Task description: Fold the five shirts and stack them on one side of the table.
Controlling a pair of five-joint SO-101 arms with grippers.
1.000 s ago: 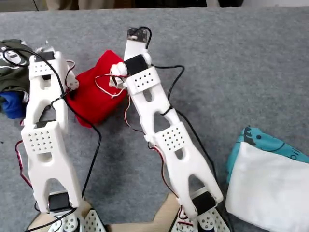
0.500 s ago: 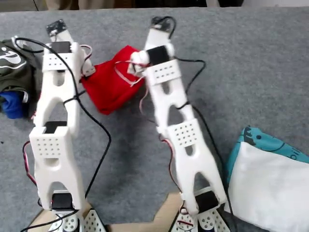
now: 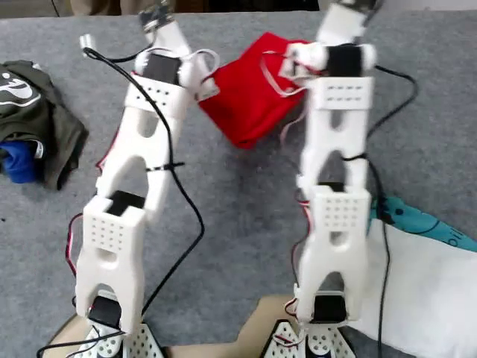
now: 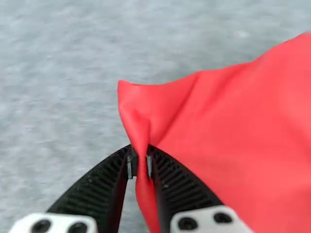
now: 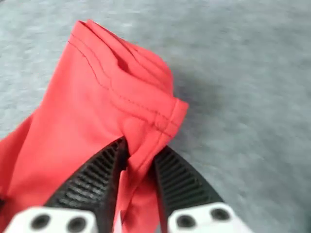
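Red fabric shirt looks light and floppy, best held at bunched corners, where left tool and right tool are clamped.

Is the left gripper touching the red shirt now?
Touching. The left wrist view shows the left gripper shut on a fold of the red shirt, with the cloth pinched between both sides.

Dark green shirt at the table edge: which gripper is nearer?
Left. The left gripper pinches the red shirt at the corner facing the dark green shirt. The right gripper pinches the opposite corner, farther away across the red shirt.
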